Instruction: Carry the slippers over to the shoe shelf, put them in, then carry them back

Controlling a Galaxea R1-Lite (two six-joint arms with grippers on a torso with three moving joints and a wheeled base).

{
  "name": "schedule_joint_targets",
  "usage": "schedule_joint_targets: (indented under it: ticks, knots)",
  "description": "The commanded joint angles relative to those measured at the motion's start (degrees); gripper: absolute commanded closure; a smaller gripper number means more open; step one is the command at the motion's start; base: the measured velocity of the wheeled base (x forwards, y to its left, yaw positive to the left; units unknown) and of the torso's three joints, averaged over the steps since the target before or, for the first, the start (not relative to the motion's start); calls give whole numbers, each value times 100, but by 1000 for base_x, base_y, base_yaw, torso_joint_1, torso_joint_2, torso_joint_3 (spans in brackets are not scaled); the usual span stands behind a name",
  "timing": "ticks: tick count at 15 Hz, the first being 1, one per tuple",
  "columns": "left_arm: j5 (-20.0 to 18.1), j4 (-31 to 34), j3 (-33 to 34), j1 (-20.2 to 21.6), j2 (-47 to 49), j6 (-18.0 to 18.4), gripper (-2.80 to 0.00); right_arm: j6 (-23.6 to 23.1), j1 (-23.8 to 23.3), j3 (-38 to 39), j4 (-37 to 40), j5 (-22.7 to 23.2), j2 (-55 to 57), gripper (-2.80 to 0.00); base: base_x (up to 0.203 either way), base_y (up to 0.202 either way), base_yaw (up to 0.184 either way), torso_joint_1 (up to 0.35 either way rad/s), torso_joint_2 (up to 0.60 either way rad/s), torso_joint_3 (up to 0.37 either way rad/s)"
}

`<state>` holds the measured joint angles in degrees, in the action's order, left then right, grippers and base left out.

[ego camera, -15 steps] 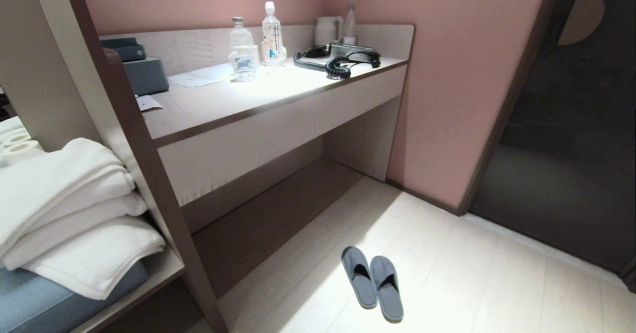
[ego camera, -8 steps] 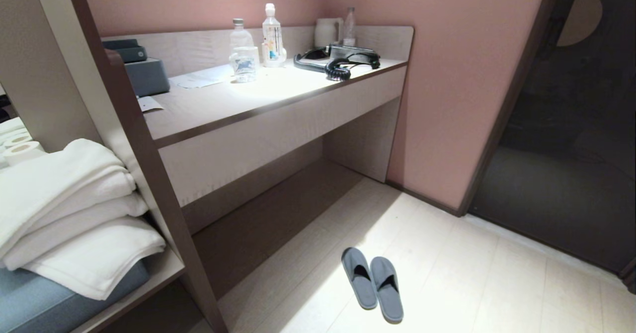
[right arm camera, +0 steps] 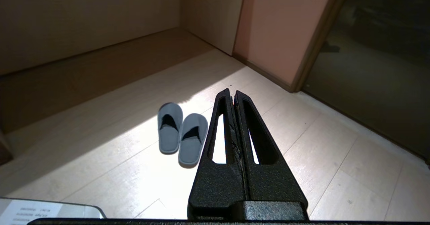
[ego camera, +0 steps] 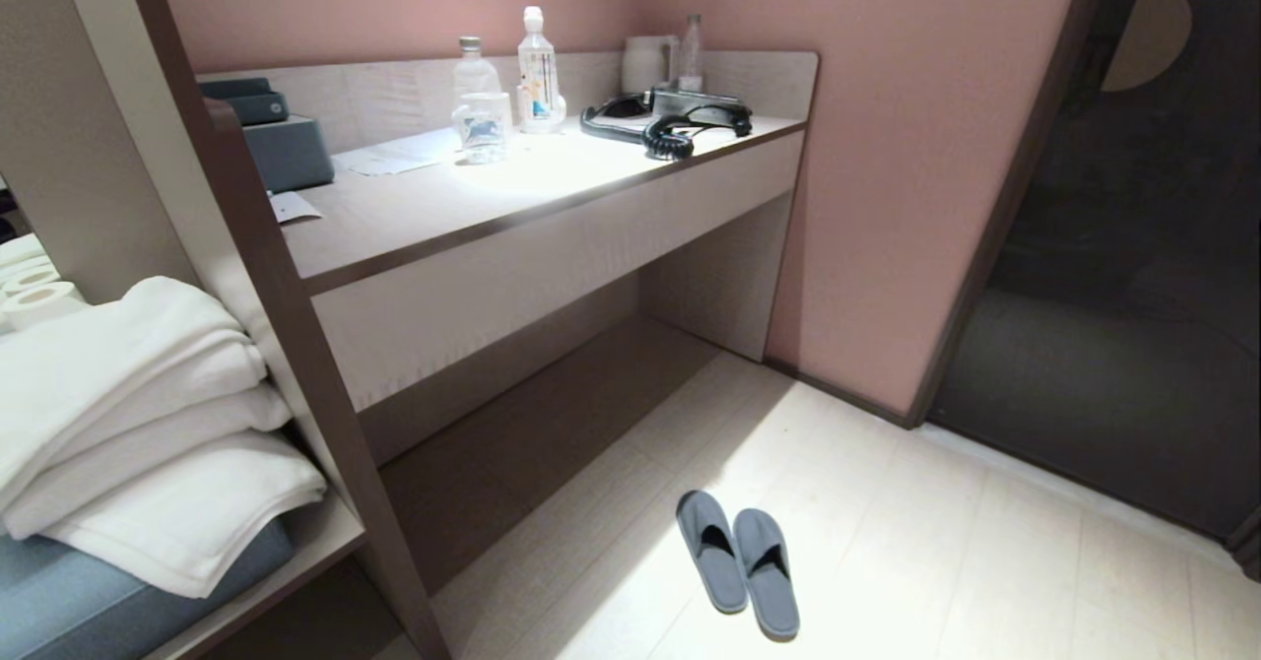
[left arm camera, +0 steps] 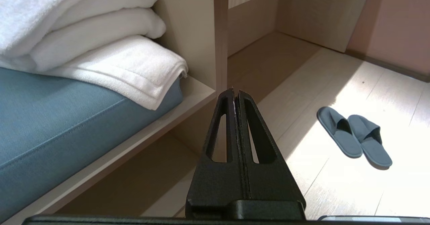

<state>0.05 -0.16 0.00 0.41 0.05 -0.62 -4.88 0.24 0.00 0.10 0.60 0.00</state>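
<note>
This looks like a hotel guest room. A pale built-in desk [ego camera: 512,202] against the pink wall [ego camera: 887,148] carries water bottles [ego camera: 540,69], a kettle [ego camera: 648,62] and a corded hair dryer [ego camera: 680,120]. Left of the desk, folded white towels [ego camera: 138,424] and toilet paper rolls [ego camera: 34,296] sit on shelving; disposable-style slippers [ego camera: 737,561] lie on the floor before it.

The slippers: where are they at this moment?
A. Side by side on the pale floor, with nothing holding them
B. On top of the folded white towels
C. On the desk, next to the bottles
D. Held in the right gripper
A: the slippers lie together on the floor, while the right gripper is shut on nothing, apart from them.
</note>
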Motion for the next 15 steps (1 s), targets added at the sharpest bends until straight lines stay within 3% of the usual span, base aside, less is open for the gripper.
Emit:
schedule_joint_targets:
  ticks: [1, 15]
  knots:
    - [4, -2, 0, 2, 4, -7, 0, -2, 2, 0, -1, 2, 9, 0, 0, 0, 0, 0, 0, 0]
    - [4, -2, 0, 2, 4, -17, 0, -5, 2, 0, -1, 2, 9, 0, 1, -9, 165, 1, 2, 2]
